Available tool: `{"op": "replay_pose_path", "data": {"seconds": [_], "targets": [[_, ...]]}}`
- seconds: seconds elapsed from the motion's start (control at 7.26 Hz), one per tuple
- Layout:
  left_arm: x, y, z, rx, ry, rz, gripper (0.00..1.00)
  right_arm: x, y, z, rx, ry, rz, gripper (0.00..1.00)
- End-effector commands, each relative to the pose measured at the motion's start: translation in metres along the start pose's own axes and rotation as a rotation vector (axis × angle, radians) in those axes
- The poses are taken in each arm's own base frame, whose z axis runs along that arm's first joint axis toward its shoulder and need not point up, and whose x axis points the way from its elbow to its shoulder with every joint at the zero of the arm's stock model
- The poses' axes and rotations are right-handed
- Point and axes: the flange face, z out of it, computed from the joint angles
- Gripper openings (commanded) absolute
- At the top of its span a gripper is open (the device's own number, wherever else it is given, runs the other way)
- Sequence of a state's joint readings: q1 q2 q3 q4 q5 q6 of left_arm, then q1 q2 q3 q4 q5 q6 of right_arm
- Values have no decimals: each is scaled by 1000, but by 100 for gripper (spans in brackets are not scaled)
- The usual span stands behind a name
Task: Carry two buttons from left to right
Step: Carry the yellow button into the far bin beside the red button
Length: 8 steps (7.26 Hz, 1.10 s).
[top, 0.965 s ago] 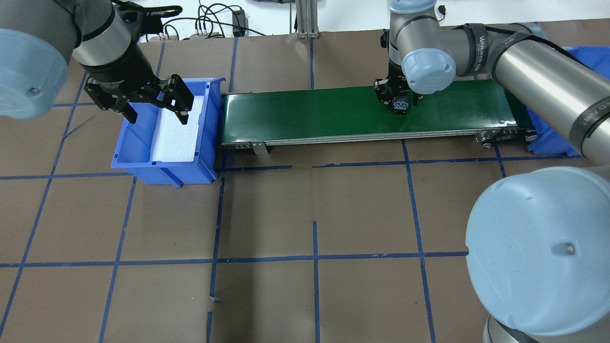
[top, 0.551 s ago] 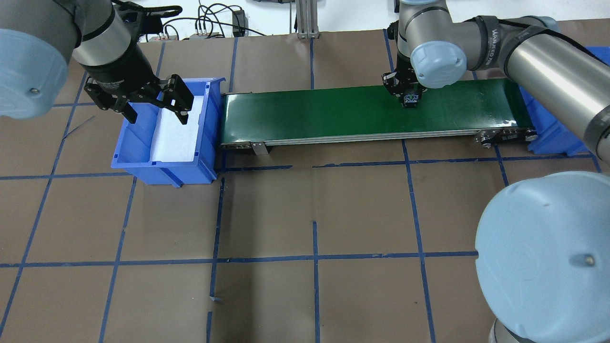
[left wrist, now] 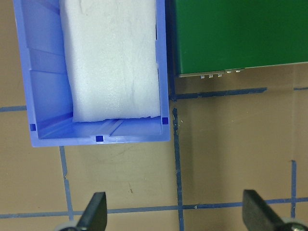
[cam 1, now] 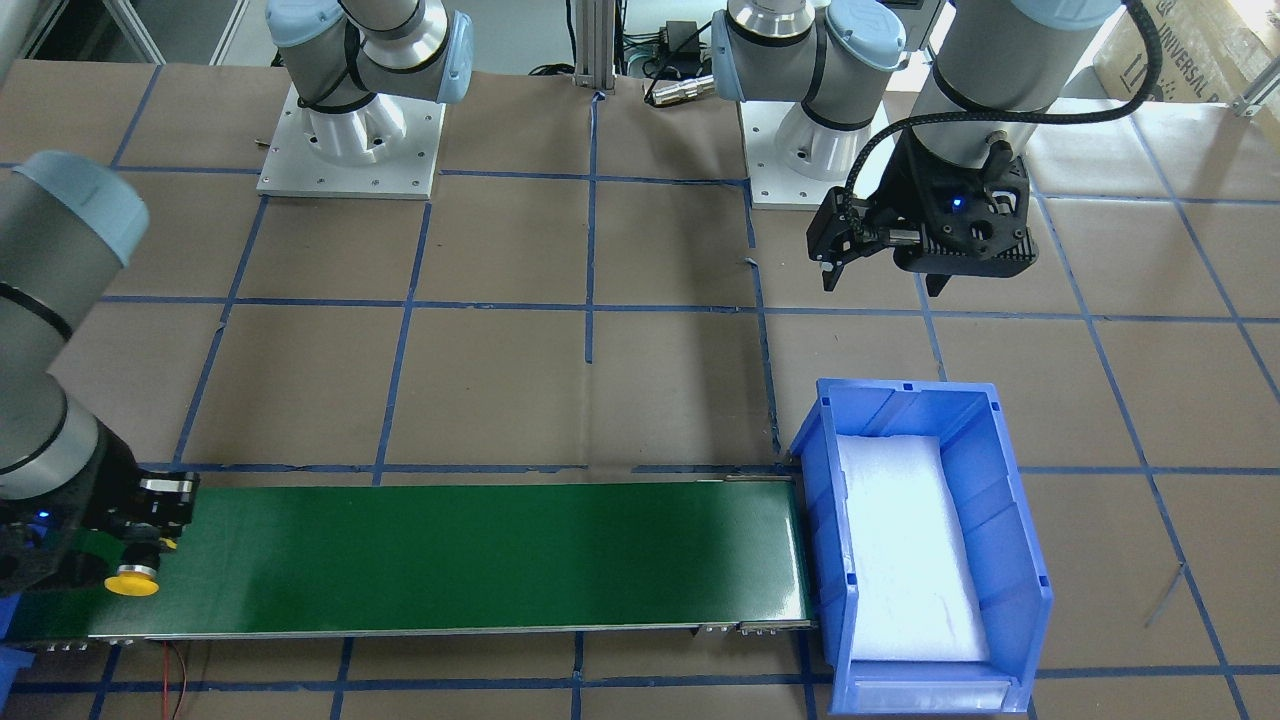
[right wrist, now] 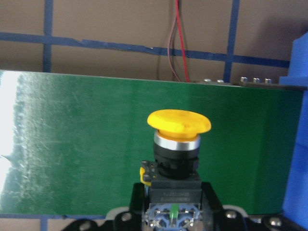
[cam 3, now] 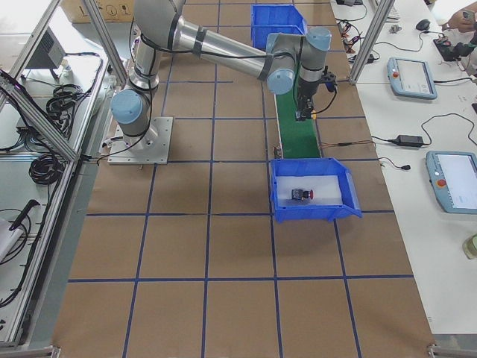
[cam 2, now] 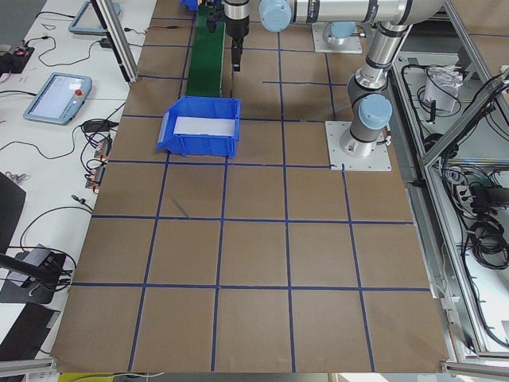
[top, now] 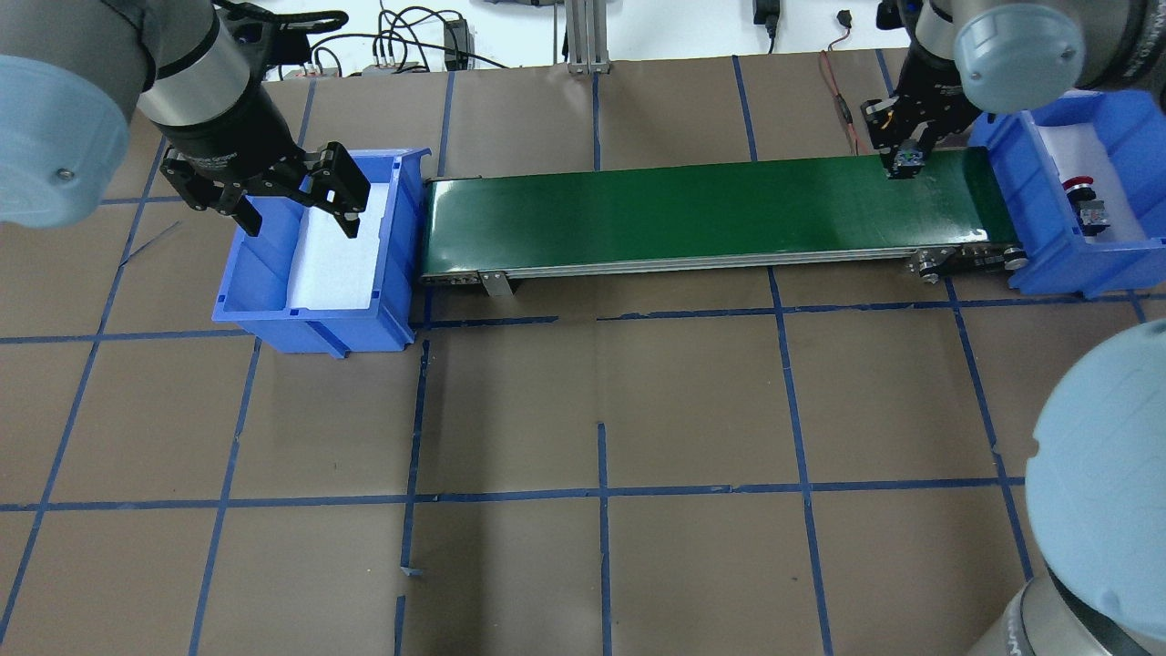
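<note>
My right gripper (top: 907, 153) is shut on the yellow-capped button (right wrist: 178, 123) by its black rear block. It holds the button over the right end of the green conveyor belt (top: 683, 214), close to the right blue bin (top: 1009, 173). The yellow cap also shows in the front-facing view (cam 1: 132, 581). The red-capped button (top: 1081, 186) lies on white foam inside that right bin; it also shows in the exterior right view (cam 3: 302, 195). My left gripper (top: 293, 205) is open and empty, hanging above the left blue bin (top: 264, 292), which holds only white foam.
The belt runs between the two blue bins. A red wire (right wrist: 179, 43) lies on the brown paper beyond the belt's right end. Cables and a metal post (top: 583, 36) stand at the table's far edge. Blue tape lines grid the table.
My right arm has carried the yellow-capped button rightward along the belt, from past its middle to its right end. The right bin is now uncovered. The left arm has not moved.
</note>
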<state>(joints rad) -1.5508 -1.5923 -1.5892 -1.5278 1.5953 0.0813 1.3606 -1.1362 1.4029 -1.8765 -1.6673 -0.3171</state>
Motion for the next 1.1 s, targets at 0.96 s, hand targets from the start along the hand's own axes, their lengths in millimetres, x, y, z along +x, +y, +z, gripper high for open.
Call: {"op": "replay_pose_path", "data": {"seconds": [0.96], "targets": [[0, 0, 0, 0, 0, 0, 100, 266, 45, 94, -89, -157, -32, 9]]}}
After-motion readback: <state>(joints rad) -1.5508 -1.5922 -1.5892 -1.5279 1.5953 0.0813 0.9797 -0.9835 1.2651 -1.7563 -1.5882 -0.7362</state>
